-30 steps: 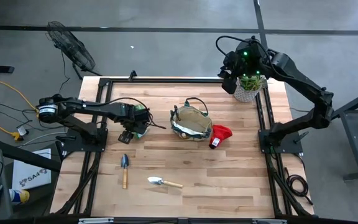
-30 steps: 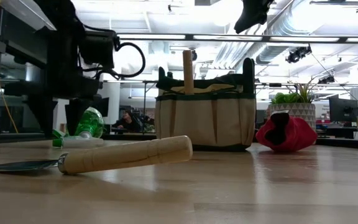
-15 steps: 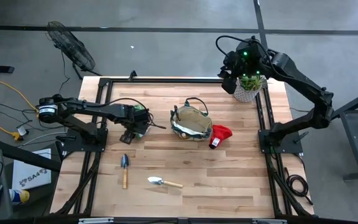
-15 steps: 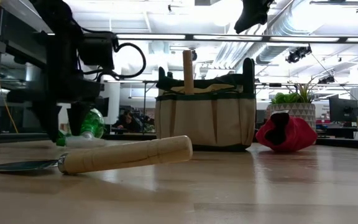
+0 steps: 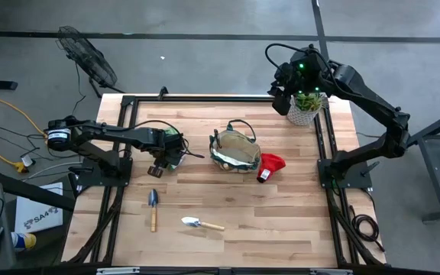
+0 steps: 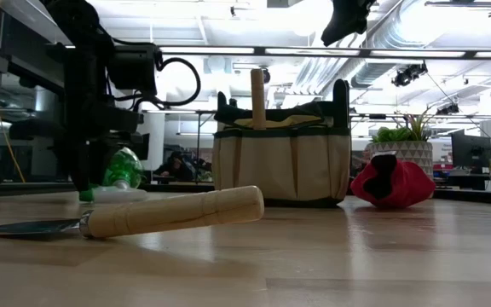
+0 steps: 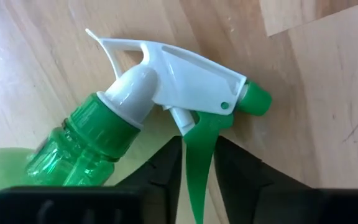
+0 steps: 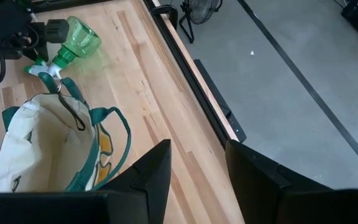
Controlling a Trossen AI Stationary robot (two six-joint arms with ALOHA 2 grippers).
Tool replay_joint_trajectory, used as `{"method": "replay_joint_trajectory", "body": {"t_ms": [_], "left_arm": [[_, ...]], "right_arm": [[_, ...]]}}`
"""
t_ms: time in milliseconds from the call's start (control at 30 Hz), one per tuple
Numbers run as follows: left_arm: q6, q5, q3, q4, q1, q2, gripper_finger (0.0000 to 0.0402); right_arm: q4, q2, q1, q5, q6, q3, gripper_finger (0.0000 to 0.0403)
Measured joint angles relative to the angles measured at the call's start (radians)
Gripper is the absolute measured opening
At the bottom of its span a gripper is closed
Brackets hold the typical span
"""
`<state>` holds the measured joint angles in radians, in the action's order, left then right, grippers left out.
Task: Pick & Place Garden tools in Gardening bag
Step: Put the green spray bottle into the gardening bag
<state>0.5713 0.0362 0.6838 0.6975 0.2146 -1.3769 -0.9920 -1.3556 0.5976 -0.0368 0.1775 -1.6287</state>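
Grey floor surrounds the wooden bench [image 5: 281,221] in the high view, where the left claw [image 5: 159,163] is down on the green bottle [image 5: 173,153], lying just left of the bag [image 5: 235,150]; a red item [image 5: 270,165] touches the bag's right side, and two trowels [image 5: 153,206] [image 5: 202,224] lie nearer the front, well apart from it. The right claw [image 5: 290,93] waits high beside the potted plant [image 5: 306,107]. Low view: one wooden handle [image 6: 257,98] stands up out of the bag, so at least one tool is already inside. Left wrist view: both fingers [image 7: 160,171] straddle the bottle's green trigger [image 7: 199,149], nearly pinching it but seemingly not yet tight, probably because the trigger is narrow enough to clamp. Right wrist view: its fingers [image 8: 151,174] stand apart, holding nothing, pointing past the bag toward the bench's edge.
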Motion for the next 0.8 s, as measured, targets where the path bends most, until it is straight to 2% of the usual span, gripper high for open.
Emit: {"method": "replay_joint_trajectory", "body": {"t_ms": [233,567,800], "left_arm": [[-0.002,-0.003,0.001,0.000,0.000,0.000,0.0037],[-0.131,-0.001,0.006,-0.004,0.000,0.011,0.0038],[-0.216,0.000,0.091,0.005,0.001,0.076,0.0037]], "right_arm": [[0.000,0.000,0.000,0.000,-0.001,0.000,0.0145],[-0.003,0.000,0.000,0.000,-0.001,0.000,0.0145],[-0.024,0.009,0.001,0.010,0.002,0.000,0.0145]]}}
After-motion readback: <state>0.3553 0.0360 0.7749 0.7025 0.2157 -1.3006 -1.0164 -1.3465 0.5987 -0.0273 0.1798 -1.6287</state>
